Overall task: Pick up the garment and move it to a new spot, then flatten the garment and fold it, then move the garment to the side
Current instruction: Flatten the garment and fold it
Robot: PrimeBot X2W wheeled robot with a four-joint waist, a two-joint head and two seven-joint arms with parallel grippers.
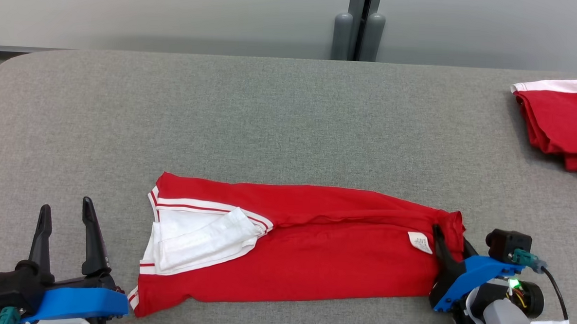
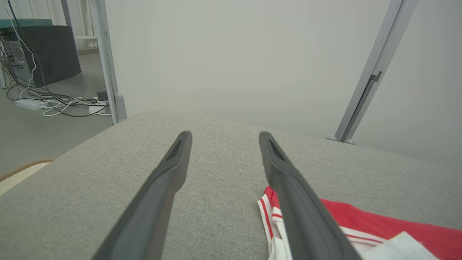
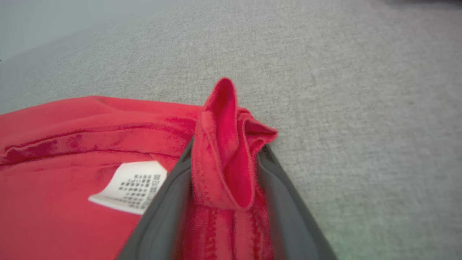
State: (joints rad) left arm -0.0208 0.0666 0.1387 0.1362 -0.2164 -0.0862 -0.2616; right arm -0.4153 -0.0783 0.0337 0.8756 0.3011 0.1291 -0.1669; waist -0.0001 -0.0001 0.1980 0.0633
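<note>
The left gripper (image 1: 66, 205) is being held well above the grey table (image 1: 271, 112), its two fingers standing wide apart. The red garment (image 1: 304, 250) is lying flat immediately to this gripper's right, its white-striped end nearest the right finger, and reaches lengthwise to the right gripper (image 1: 451, 236). There, just beyond the white care label (image 1: 420, 242), the garment's far corner is being pinched between both fingers, the cloth bunching upward past the fingertips.
</note>
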